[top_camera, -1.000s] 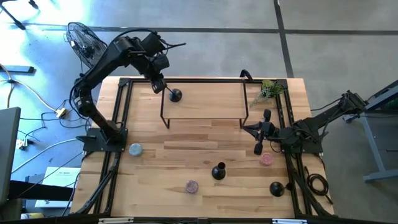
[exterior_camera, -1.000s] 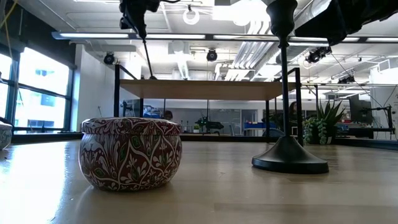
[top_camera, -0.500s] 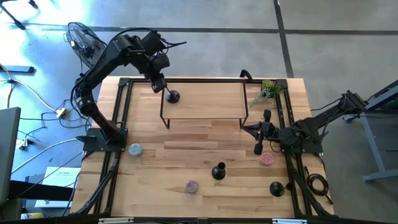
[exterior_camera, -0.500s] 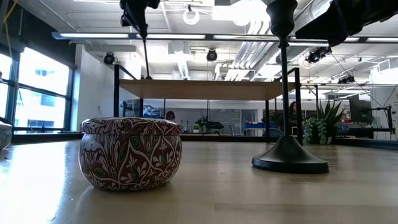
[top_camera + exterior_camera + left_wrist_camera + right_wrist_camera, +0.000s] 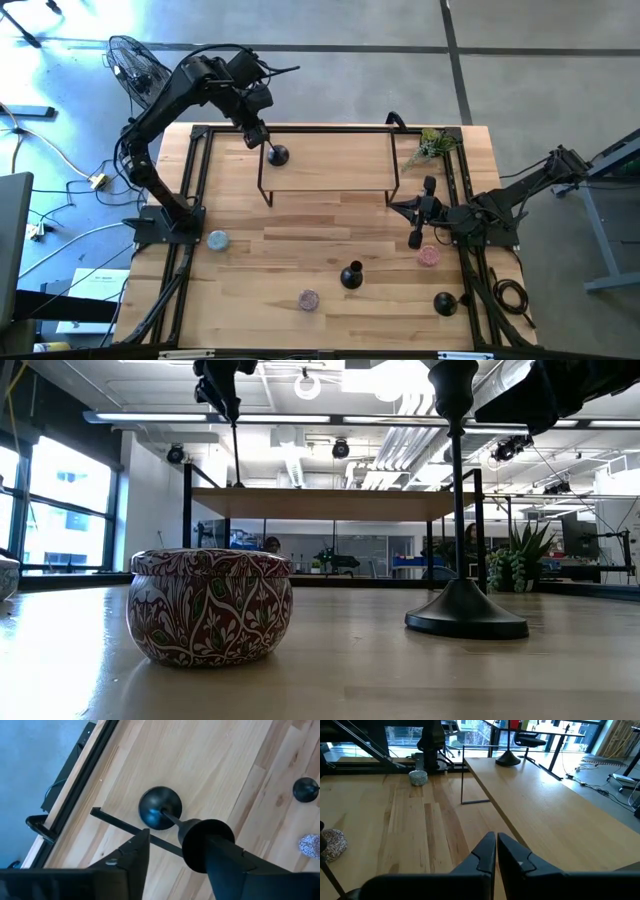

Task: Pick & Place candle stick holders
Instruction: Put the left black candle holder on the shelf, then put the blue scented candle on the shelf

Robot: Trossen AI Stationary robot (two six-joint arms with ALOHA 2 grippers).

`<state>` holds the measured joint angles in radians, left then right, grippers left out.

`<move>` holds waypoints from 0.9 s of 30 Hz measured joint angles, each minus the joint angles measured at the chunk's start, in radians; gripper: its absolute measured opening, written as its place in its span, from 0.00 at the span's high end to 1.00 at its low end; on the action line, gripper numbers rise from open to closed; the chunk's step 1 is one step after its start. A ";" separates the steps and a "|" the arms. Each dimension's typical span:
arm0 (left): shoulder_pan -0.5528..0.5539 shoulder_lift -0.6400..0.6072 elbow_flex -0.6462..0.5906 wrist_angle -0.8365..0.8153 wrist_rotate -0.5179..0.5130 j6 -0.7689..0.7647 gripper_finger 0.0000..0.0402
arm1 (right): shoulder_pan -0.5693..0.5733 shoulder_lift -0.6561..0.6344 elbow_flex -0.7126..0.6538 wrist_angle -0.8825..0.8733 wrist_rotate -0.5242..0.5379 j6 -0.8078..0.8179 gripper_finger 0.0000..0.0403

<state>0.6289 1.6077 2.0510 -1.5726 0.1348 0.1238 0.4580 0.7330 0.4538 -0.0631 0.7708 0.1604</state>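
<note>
**1 candle stick holder up on the shelf, left claw spread around its top**

Placing everything off the raised shelf (image 5: 330,160), starting at the front of the tabletop (image 5: 300,225) and working back.

Furthest out in front of the shelf is a patterned tin (image 5: 210,605). The first holder (image 5: 351,276) stands just beside it and a bit closer to the shelf. The second holder (image 5: 445,302) is also well out front, past the shelf's right end. Both stand upright on the bare wood.

Closer in, a pink tin (image 5: 428,256) sits in front of the shelf's right end. The right claw (image 5: 416,238) is parked just beside that tin, on its shelf side. Its wrist view shows the fingers (image 5: 485,851) pressed together on nothing. A bluish tin (image 5: 218,240) sits in front of the shelf too, out past its left end.

On the shelf, near its left end, the third holder (image 5: 278,155) stands upright. The left claw (image 5: 257,135) hangs right over it. In the left wrist view the claw is spread with the holder's little cup (image 5: 206,845) between the fingers. One finger has a clear gap to the cup, and the other looks like it's touching or nearly so. I can't tell which.

Off the shelf's back right corner there's a small plant (image 5: 432,145).
</note>
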 joint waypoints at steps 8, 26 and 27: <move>0.000 0.000 0.000 0.002 -0.037 -0.005 0.45 | 0.000 0.000 0.000 -0.001 0.000 0.000 0.97; -0.001 -0.002 0.145 0.002 -0.120 -0.011 0.36 | 0.000 0.000 0.000 -0.009 0.001 -0.001 0.97; -0.001 -0.002 0.161 0.001 -0.119 -0.018 0.36 | 0.000 0.000 0.000 -0.009 0.000 -0.001 0.97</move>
<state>0.6277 1.6062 2.2120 -1.5715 0.0157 0.1058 0.4576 0.7330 0.4538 -0.0723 0.7712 0.1593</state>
